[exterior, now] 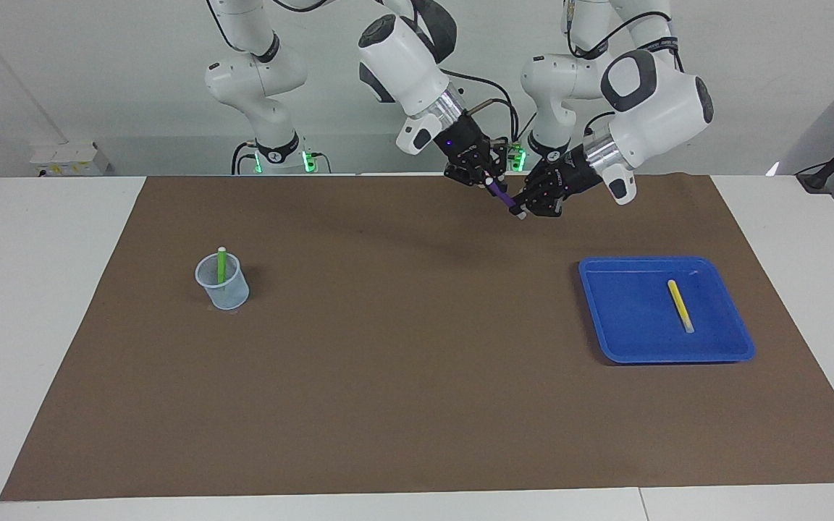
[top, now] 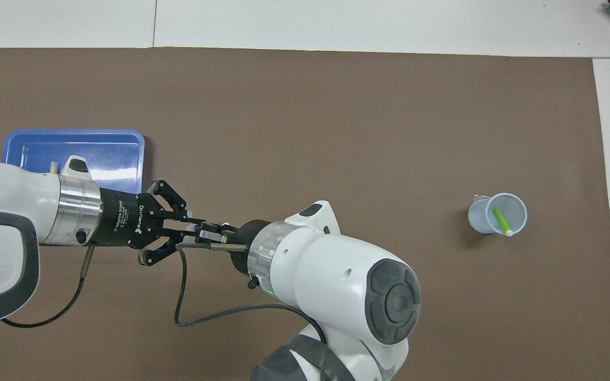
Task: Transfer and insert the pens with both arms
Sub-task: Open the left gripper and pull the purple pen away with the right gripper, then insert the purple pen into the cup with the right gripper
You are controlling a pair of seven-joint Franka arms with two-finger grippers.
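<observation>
A purple pen [exterior: 505,197] hangs slanted in the air over the mat, and both grippers hold it. My left gripper [exterior: 525,206] is shut on its lower, pale-tipped end. My right gripper [exterior: 489,182] is shut on its upper end. From overhead the two grippers meet tip to tip, left gripper [top: 194,228] and right gripper [top: 208,233], and only slivers of the purple pen [top: 222,224] show. A green pen [exterior: 221,266] stands in a clear cup [exterior: 222,289]. A yellow pen [exterior: 679,305] lies in a blue tray [exterior: 627,340].
The cup [top: 477,219] with the green pen [top: 500,220] stands toward the right arm's end of the brown mat [exterior: 417,376]. The blue tray [top: 109,153] lies toward the left arm's end, and overhead the left arm partly covers it.
</observation>
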